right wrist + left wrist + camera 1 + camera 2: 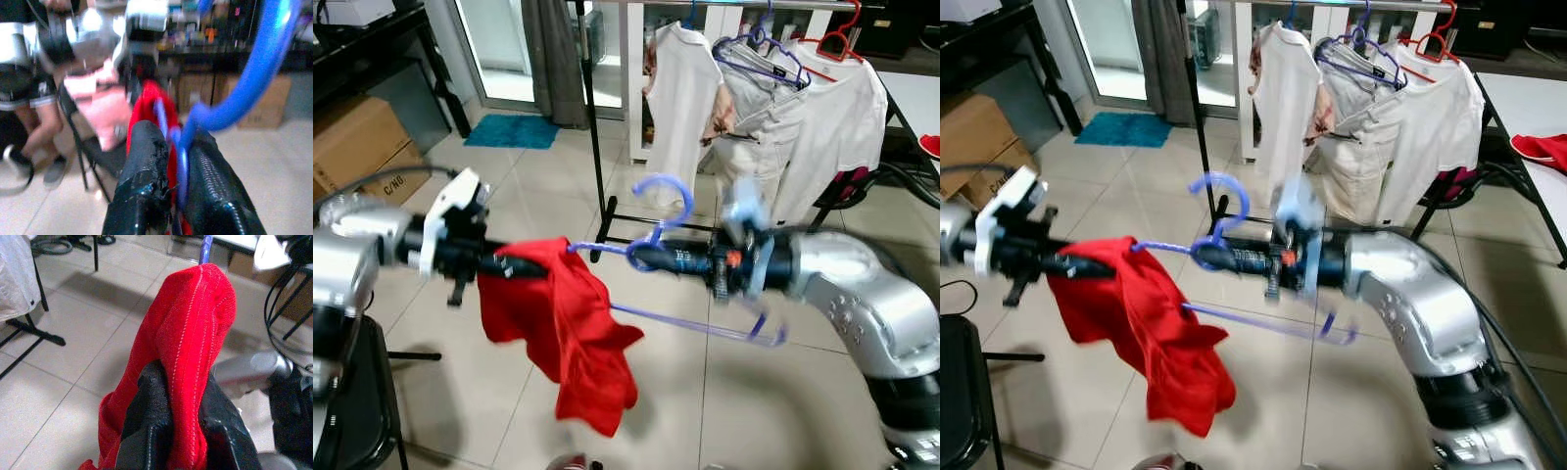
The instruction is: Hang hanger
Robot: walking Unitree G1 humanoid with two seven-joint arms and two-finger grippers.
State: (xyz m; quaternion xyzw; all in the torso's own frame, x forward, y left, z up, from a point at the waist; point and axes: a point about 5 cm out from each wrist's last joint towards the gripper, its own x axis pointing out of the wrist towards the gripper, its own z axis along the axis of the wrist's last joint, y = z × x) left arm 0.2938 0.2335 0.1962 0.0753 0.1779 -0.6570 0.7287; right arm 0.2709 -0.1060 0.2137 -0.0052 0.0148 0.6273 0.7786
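Nearest you, the red garment (563,328) hangs in the air between your two arms, over the tiled floor (509,196). Your left gripper (171,416) has its fingers pressed together on a fold of the red cloth, holding it up at the left. Your right gripper (178,166) pinches the neck of the blue hanger (661,220), just under its hook, which stands upright and curls above the fingers. One hanger arm runs into the garment; the lower bar slants down under your right forearm. Beyond, a rack (597,127) carries white shirts (822,127) on other hangers. A cardboard box (357,147) sits at the far left, and a teal mat (512,131) lies by the doorway. In the right wrist view a person's legs (34,127) stand beside a chair.
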